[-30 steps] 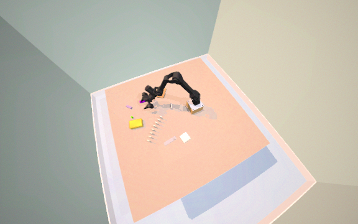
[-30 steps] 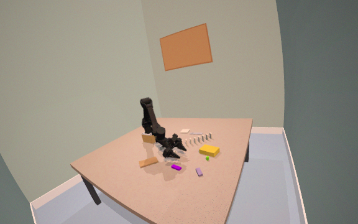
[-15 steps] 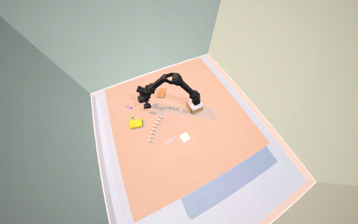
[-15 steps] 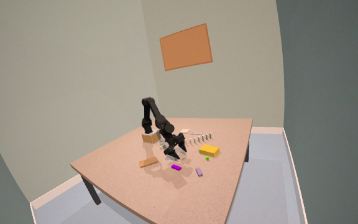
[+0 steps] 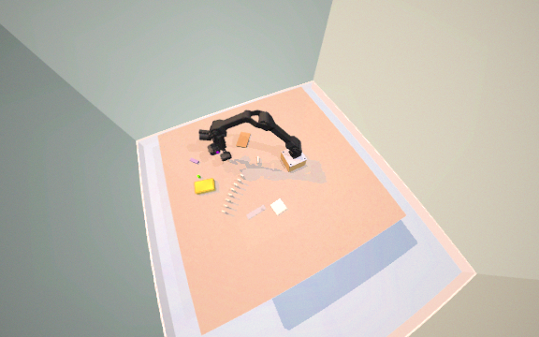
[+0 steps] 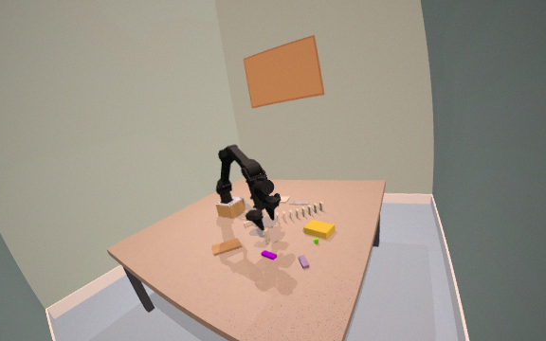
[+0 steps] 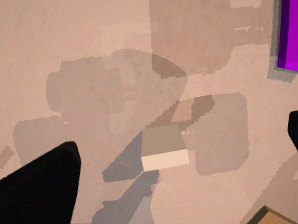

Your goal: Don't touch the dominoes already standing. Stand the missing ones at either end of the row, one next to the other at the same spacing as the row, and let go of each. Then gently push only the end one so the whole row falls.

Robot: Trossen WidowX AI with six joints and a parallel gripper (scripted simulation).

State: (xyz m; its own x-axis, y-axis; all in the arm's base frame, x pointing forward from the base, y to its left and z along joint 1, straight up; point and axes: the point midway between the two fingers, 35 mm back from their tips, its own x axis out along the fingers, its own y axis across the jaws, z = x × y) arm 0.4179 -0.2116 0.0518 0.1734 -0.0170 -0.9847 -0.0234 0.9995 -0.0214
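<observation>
The top view looks down steeply from high above the counter [image 5: 298,243] [image 6: 183,265], tilted so that its far short edge lies high in the frame and all four corners show. The exterior view stands farther back, beyond one corner, facing obliquely across the top toward the opposite edge and a wall panel [image 6: 283,72]. Both share the arm [image 5: 269,122] [image 6: 242,161] and the domino row [image 5: 233,194] [image 6: 301,213]. The wrist view hangs close over the surface, looking steeply down between the jaws [image 5: 219,155] [image 6: 267,224].
</observation>
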